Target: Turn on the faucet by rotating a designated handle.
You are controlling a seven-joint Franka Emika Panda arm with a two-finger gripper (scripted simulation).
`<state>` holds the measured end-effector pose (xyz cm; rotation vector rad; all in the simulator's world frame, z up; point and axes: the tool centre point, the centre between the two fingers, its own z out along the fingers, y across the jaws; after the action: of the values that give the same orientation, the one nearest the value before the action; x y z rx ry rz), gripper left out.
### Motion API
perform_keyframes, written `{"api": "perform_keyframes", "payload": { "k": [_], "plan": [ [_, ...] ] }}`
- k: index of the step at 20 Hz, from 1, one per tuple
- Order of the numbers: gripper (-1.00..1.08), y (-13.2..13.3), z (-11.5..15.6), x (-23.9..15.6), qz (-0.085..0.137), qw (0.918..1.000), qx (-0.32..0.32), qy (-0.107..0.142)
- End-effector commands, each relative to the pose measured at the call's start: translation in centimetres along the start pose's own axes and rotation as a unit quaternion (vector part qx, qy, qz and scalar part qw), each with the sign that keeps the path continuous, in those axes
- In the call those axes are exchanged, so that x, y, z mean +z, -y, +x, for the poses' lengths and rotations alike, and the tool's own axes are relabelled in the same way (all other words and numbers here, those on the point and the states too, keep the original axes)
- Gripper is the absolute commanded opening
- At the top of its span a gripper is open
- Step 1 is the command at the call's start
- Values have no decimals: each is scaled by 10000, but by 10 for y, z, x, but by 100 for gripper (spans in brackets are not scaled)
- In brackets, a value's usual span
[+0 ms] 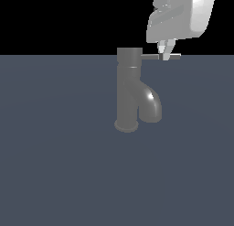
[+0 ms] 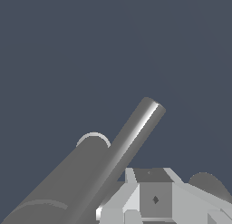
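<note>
The faucet (image 1: 127,90) is a dark grey upright cylinder on a flared base, with a thick down-curved spout (image 1: 151,104) toward the exterior view's right. The handle (image 1: 155,56), a thin grey rod, sticks out sideways from the top cap to the exterior view's right. My gripper (image 1: 165,52) hangs down from above onto the outer half of the rod, fingertips at rod height. In the wrist view the handle (image 2: 136,132) runs past my gripper (image 2: 154,193), whose fingers sit together beside the rod, not around it. The spout (image 2: 68,182) lies below the rod.
The faucet stands on a flat blue-grey surface (image 1: 59,165) that fills the lower part of the exterior view. The background above it is black. No other objects show.
</note>
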<state>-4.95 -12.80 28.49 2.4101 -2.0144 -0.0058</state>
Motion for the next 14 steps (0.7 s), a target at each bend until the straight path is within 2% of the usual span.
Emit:
{"api": "perform_keyframes", "payload": {
  "k": [1, 14],
  "plan": [
    [-100, 4, 9, 0, 15, 10000, 38, -11],
    [-100, 25, 33, 0, 15, 10000, 78, -12]
  ]
}}
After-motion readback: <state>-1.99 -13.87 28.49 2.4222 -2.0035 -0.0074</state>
